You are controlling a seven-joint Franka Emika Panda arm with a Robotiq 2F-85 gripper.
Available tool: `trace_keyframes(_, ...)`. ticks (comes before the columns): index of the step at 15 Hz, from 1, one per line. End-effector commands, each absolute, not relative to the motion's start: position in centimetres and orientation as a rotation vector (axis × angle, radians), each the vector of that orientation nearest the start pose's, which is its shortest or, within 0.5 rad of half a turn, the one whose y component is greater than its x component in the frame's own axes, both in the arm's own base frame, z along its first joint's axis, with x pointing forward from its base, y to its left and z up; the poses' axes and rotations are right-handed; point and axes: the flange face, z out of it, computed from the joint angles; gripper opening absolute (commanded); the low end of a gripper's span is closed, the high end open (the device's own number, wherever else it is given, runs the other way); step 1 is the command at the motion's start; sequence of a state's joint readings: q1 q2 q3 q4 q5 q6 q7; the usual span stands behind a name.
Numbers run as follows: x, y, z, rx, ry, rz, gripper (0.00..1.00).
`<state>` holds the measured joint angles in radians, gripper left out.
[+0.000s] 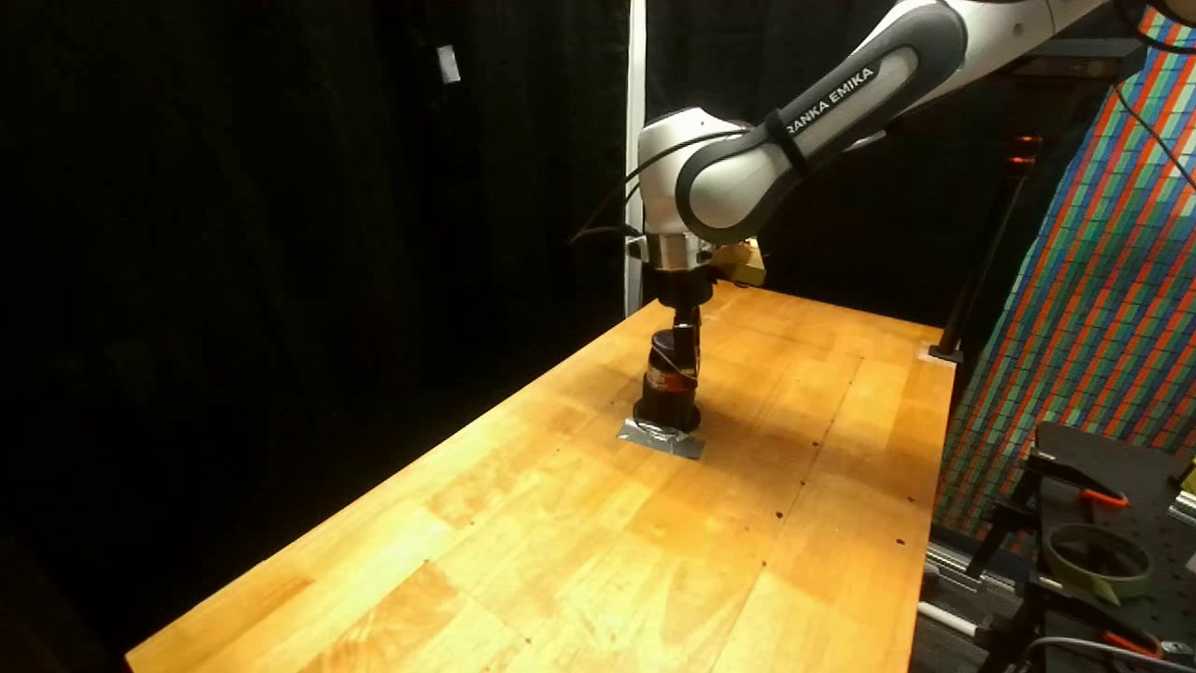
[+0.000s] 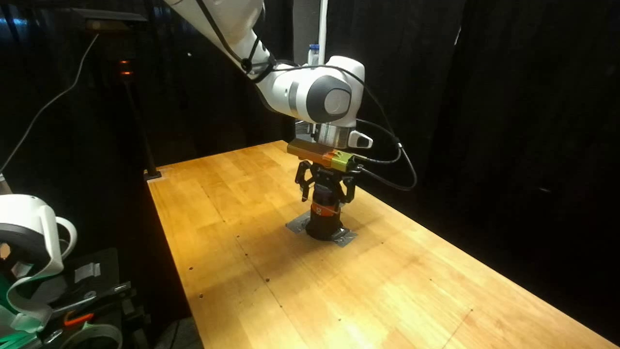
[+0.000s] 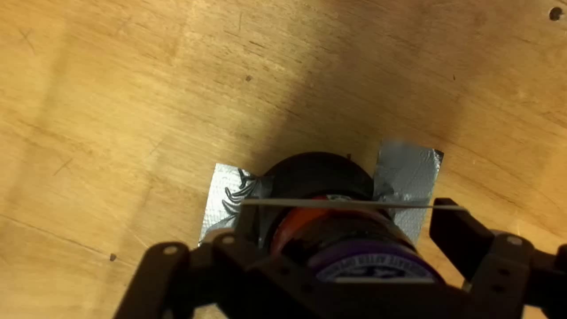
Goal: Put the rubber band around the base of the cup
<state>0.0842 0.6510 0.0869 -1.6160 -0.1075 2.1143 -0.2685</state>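
Gripper [image 2: 326, 198] spread, straddling the upright cup [image 2: 324, 213] near the long edge of the table [image 2: 411, 291] by the curtain [image 2: 513, 145]; rubber band [image 3: 352, 204] stretched across its fingers [image 3: 458, 235]. Base [image 2: 323, 233] lies below; vertical descent appears due.

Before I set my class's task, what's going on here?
A robot arm holds its open gripper astride the upright cup, a rubber band stretched between the fingers. The band sits above the cup's base, not yet around it; whether it encircles the cup higher up is unclear. Silver tape lies at the base.
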Motion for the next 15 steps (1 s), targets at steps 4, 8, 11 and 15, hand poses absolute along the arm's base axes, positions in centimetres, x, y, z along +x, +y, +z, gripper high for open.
trace_keyframes(4,69.1,10.9,22.9,-3.092,-0.843,0.320,1.00)
trace_keyframes(8,70.3,11.3,23.2,-3.094,-0.855,0.290,1.00)
trace_keyframes(11,70.9,11.5,23.3,-3.092,-0.861,0.268,1.00)
trace_keyframes(15,71.5,11.9,23.4,-3.090,-0.876,0.263,1.00)
